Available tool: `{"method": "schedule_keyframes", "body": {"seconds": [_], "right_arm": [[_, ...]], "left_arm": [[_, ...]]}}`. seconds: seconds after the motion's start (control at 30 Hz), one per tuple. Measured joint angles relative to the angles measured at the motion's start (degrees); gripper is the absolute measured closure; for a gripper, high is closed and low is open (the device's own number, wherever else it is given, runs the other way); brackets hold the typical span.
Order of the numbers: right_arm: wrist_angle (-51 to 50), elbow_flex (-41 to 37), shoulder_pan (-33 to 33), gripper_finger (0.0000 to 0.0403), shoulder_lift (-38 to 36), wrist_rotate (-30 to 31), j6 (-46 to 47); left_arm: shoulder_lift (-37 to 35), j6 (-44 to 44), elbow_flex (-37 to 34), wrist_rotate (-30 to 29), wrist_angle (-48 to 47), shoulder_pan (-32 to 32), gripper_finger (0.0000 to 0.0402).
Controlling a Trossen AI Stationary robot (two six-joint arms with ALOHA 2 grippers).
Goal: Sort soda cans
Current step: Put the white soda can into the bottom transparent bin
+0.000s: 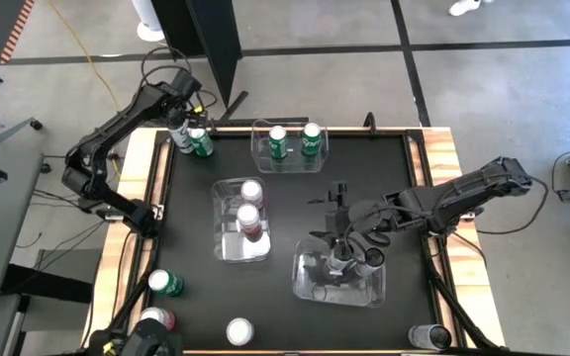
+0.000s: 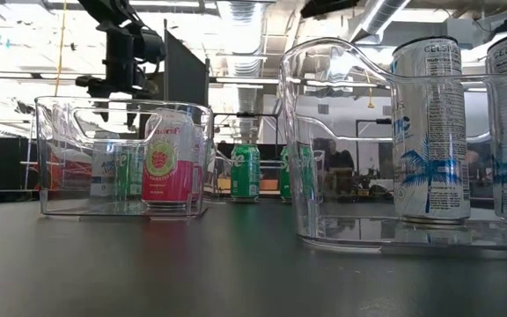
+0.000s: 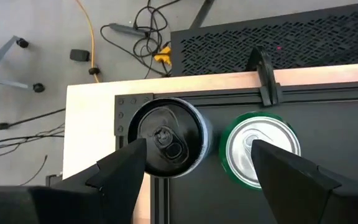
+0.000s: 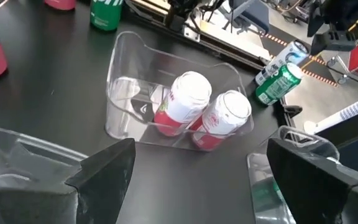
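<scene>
— While the left gripper point(image 1: 188, 129) hangs over the far left corner of the table point(image 1: 295, 213), what is it doing there?

— It is above two cans which stand side by side at the edge, a silver can point(image 3: 168, 138) and a green can point(image 3: 259, 148). Its fingers point(image 3: 120, 180) are spread wide and hold nothing. From its own camera the silver can is closer to the middle between them, so I think this one is the target, but the green one is just beside it.

— And the right gripper point(image 1: 349, 255)?

— It is over the near right bin point(image 1: 310, 287), where silver cans point(image 1: 336, 265) stand. Its fingers point(image 4: 104, 171) are also wide open and empty. I judge that it is finished at this bin.

— How far is the sorting?

— About half, I think. Two green cans point(image 1: 295, 141) are in the far bin point(image 1: 262, 158), two pink cans point(image 1: 249, 208) are in the middle bin point(image 1: 224, 247). Outside there are some more: a green one point(image 1: 165, 284), a pink one point(image 1: 156, 319) and one with only its silver top showing point(image 1: 239, 330) near the front left, and a silver one point(image 1: 427, 336) at the front right corner.

— What does the next move need?

— The left gripper must go down straight around the silver can and close on it without pushing the green neighbour. Then the can must travel across the table to the bin of silver cans, maybe with the right arm moving out of the way.
</scene>
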Motion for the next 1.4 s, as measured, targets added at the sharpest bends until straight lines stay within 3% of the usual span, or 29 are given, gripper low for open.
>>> {"method": "schedule_keyframes", "body": {"seconds": [1.1, 1.4], "right_arm": [[6.53, -7.16, -2.12, 0.0023, 0.11, -0.33, -3.43], [7.17, -7.34, -3.52, 0.0023, 0.11, -3.3, -3.38]], "left_arm": [[4.61, -10.1, -0.02, -5.37, -2.29, 0.07, 0.0115], [4.62, -11.73, -0.02, -6.38, -1.4, 0.07, 0.0115]]}}
